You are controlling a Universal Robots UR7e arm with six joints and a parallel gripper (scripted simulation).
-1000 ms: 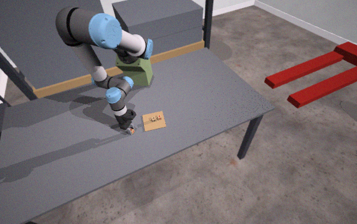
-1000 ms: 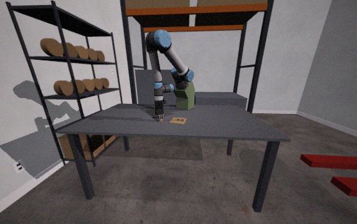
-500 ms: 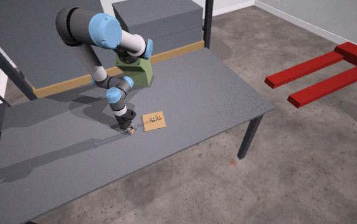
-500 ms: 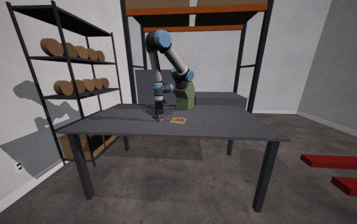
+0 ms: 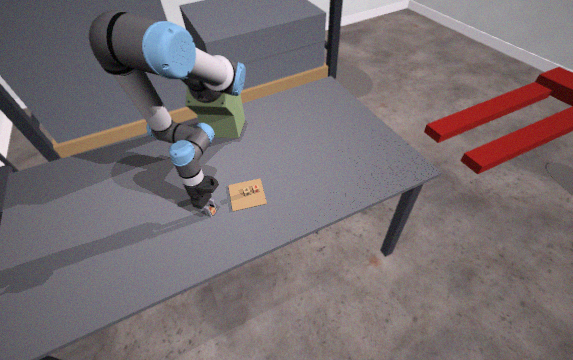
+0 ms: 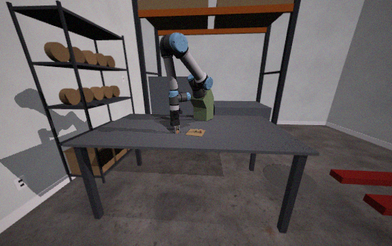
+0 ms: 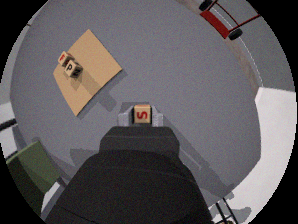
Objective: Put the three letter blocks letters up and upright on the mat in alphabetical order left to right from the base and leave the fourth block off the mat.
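My gripper (image 5: 210,209) (image 6: 177,131) (image 7: 142,111) is down at the table top, left of the mat, shut on a small block (image 5: 211,210) (image 7: 141,115) that shows a red letter S on top. The tan mat (image 5: 252,201) (image 6: 191,133) (image 7: 100,72) lies flat on the grey table (image 5: 316,150) (image 6: 250,137). Blocks (image 5: 250,190) (image 6: 197,130) (image 7: 69,66) stand close together in a short row near the mat's far edge; in the wrist view one shows a P, the rest are too small to read.
The arm's green base (image 5: 216,112) (image 6: 203,107) stands at the table's back edge. A shelf rack with rolls (image 6: 79,92) is off the table's left end. Red pallet forks (image 5: 516,120) lie on the floor to the right.
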